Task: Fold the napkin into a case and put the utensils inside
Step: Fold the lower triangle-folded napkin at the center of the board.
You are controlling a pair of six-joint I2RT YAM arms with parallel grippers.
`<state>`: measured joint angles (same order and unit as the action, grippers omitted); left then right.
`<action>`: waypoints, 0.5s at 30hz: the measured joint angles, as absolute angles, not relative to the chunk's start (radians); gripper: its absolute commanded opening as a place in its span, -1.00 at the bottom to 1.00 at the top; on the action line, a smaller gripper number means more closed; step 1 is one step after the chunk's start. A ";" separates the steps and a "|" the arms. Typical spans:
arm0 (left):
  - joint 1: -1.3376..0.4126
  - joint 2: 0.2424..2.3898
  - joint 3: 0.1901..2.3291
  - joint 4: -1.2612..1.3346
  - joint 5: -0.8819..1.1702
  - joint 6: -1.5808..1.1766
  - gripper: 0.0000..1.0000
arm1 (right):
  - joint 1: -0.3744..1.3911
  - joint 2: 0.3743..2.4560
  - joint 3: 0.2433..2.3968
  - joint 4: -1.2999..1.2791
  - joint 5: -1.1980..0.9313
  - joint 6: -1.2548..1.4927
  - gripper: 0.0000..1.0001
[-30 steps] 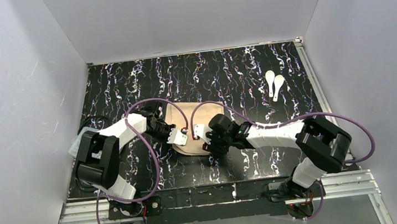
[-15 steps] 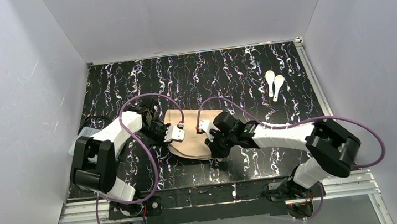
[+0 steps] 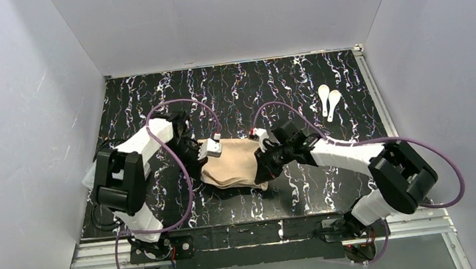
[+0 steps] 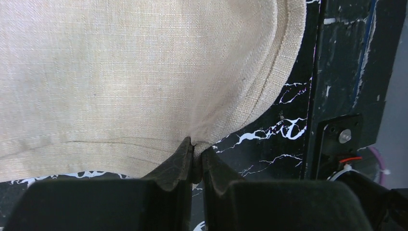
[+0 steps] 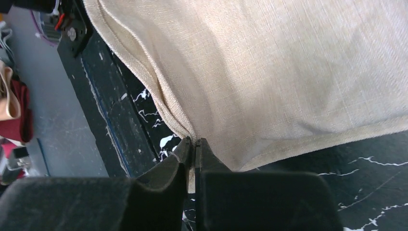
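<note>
**Top view:** My two arms reach in over a dark marbled table (image 3: 270, 84). Near the centre, a little toward 6 o'clock, the napkin (image 3: 235, 168) hangs between them, bunched and sagging. My left gripper (image 3: 209, 151) is at its 9 o'clock side and my right gripper (image 3: 264, 150) at its 3 o'clock side. The utensils (image 3: 329, 101) lie side by side at about 2 o'clock on the table, well apart from the cloth.

**Left wrist view:** My left gripper (image 4: 196, 150) is pinched narrow on the napkin's stitched hem. The weave (image 4: 134, 72) spreads away toward 12 o'clock, and its edge curves off at 2 o'clock.

**Right wrist view:** My right gripper (image 5: 193, 144) is closed tight on a doubled fold of hem. The cloth (image 5: 288, 67) fans out toward 1 o'clock.

**The step in hand:** I judge that I am carrying one edge across to make a fold. To do it well, I should move both hands at the same height and pace, with the held edge taut between them (the sag in the middle invites a crooked crease). I should lay hem squarely on hem and let go only once the cloth lies flat. Both pinches sit right at the edge, so a sharp tug could slip them.
</note>
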<state>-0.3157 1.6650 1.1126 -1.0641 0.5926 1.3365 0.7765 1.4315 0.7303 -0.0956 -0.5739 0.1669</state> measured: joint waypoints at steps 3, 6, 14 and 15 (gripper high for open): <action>-0.305 1.730 1.163 -1.081 0.597 1.293 -1.00 | 0.724 1.491 0.749 -0.096 -0.619 0.183 -0.87; -0.295 1.787 1.213 -1.091 0.600 1.254 -1.00 | 0.704 1.542 0.772 -0.100 -0.665 0.188 -0.87; -0.275 1.901 1.354 -1.153 0.610 1.209 -1.00 | 0.630 1.629 0.839 -0.081 -0.801 0.232 -0.88; -0.273 1.917 1.374 -1.161 0.612 1.203 -1.00 | 0.620 1.634 0.839 -0.069 -0.818 0.243 -0.88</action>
